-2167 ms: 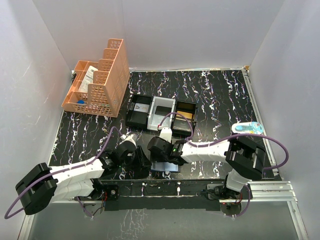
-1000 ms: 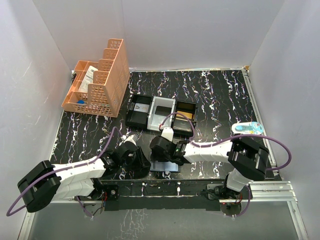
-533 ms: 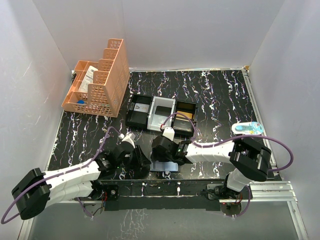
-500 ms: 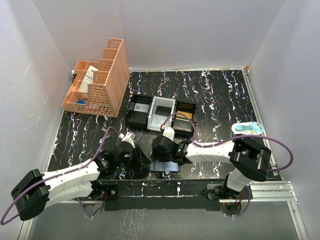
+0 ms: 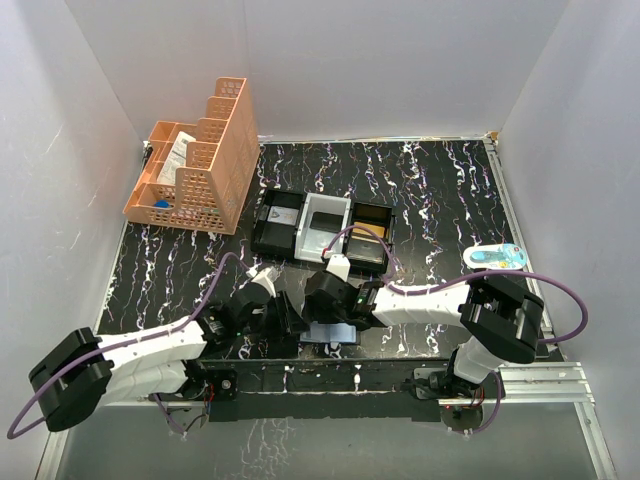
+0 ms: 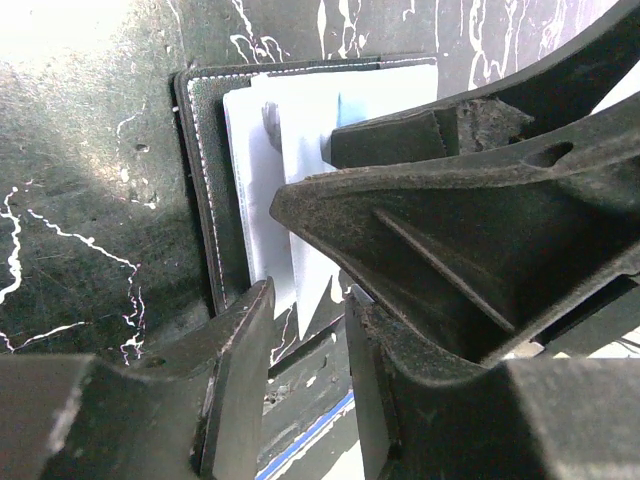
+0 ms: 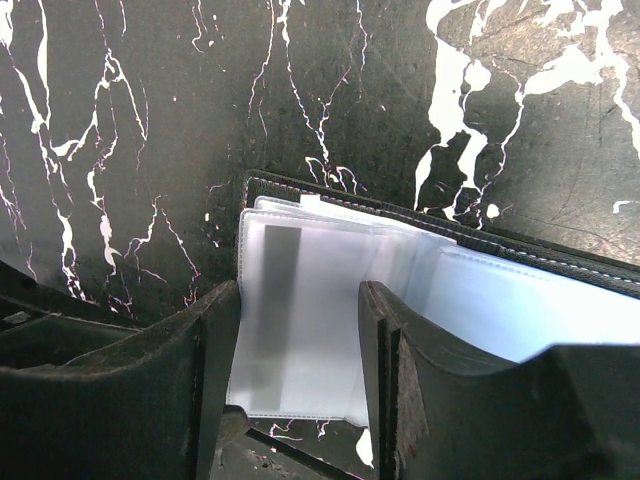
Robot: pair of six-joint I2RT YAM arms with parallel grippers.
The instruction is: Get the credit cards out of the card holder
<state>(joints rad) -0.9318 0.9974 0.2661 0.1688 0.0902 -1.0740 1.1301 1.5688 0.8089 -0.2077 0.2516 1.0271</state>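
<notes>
Robot lab booth, white walls [image 5: 400, 60]

left wrist | card holder [image 6: 200, 180] lies open on black marbled table [image 6: 90, 200], white cards [image 6: 255, 190] fanned inside | left gripper [image 6: 305, 305] jaws slightly apart, a card's lower edge at their gap, contact unclear | right gripper's fingers [image 6: 430, 230] reach in from the right over the cards

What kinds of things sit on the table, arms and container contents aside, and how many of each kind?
Basket: 1
Tray: 3
Card holder: 1
Blue-and-white item: 1
Total: 6
</notes>
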